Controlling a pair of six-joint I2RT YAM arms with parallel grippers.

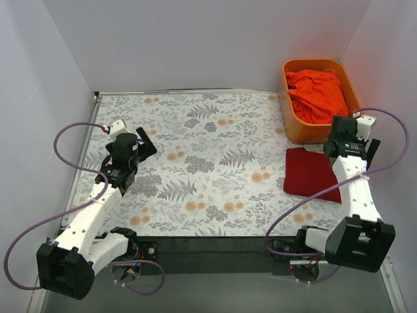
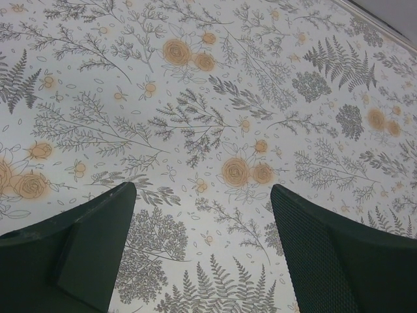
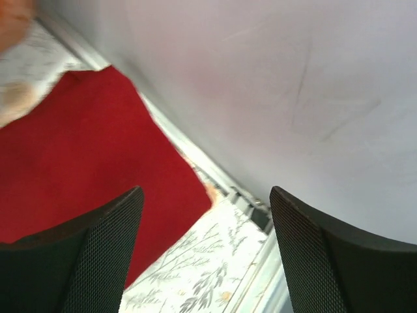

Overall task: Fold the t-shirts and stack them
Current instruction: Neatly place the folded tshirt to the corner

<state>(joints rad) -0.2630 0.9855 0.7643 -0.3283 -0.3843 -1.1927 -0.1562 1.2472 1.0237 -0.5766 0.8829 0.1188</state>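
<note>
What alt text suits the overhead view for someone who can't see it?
A folded dark red t-shirt lies on a floral table beside an orange tub holding a crumpled orange t-shirt. The left arm and right arm stand either side.

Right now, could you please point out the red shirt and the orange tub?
Red shirt [image 1: 310, 173]: top view, folded cloth's middle.
Orange tub [image 1: 306, 134]: top view, near wall.

I count two shirts: one red shirt [image 1: 311, 173] lying flat on the tabletop [image 1: 195, 163] and one orange shirt [image 1: 317, 94] heaped in the tub [image 1: 305, 134]. That is the only tub. I have two arms, a left arm [image 1: 98, 208] and a right arm [image 1: 355, 189].
</note>
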